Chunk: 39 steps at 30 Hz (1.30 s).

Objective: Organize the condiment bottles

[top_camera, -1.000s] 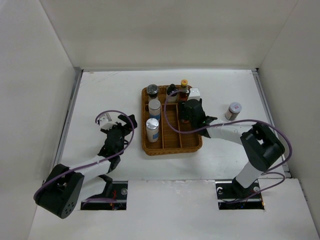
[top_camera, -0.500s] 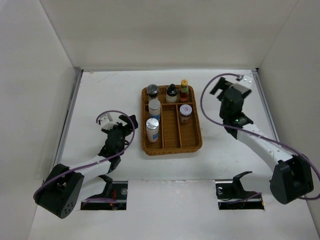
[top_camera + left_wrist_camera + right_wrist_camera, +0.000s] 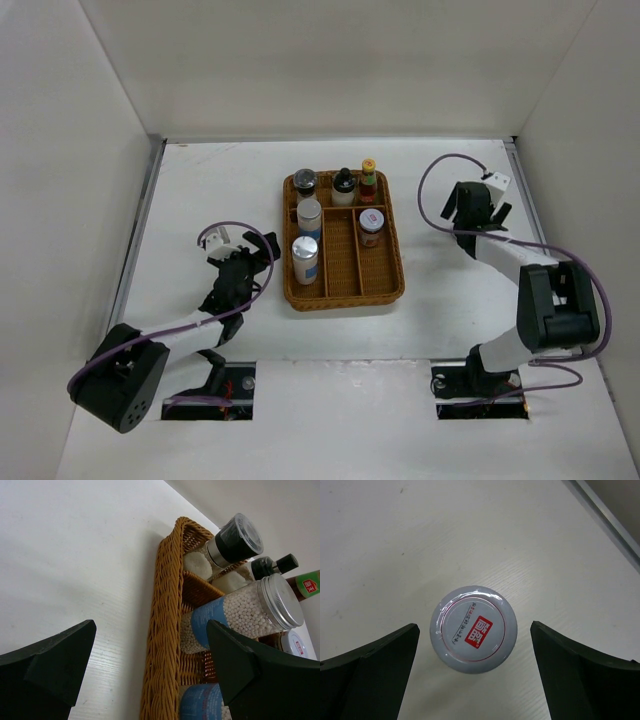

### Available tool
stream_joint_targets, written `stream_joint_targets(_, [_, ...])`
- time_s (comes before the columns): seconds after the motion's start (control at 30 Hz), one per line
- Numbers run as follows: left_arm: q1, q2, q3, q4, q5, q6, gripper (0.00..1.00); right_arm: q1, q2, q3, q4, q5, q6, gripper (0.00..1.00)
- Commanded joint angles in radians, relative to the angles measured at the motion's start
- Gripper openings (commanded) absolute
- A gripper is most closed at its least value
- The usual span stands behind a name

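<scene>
The right gripper (image 3: 473,628) hung spread above a silver-lidded jar (image 3: 470,652); its lid's red label (image 3: 478,631) carried white characters too small to read.

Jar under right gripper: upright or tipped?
Upright. The jar stands on the table, its round lid face-on to the right wrist camera.

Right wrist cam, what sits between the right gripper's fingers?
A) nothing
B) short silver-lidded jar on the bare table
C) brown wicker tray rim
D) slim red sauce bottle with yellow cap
B: the short silver-lidded jar, red label on its lid, stands on the white table between the fingers of the open right gripper, untouched.
</scene>
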Motion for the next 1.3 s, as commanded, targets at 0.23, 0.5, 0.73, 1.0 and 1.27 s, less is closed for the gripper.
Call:
stream_joint_targets(0.23, [-0.001, -0.012, 0.032, 0.054, 0.004, -0.003, 0.95, -0.006, -0.027, 0.021, 0.127, 0.031, 0.024, 0.49])
stream_joint_targets(0.5, [0.005, -0.018, 0.029, 0.054, 0.003, -0.002, 0.95, 0.233, -0.319, -0.061, 0.114, 0.085, -0.036, 0.49])
stream_joint_targets(0.73, [0.009, -0.012, 0.033, 0.054, 0.004, -0.002, 0.95, 0.557, -0.515, -0.099, -0.065, 0.109, -0.019, 0.52])
stream_joint_targets(1.0, [0.034, -0.021, 0.033, 0.045, 0.006, 0.001, 0.95, 0.832, -0.414, -0.067, -0.073, 0.083, 0.038, 0.55])
stream_joint_targets(1.27, [0.065, 0.005, 0.041, 0.022, 0.000, 0.000, 0.98, 0.826, -0.316, -0.139, 0.043, 0.093, 0.034, 0.55])
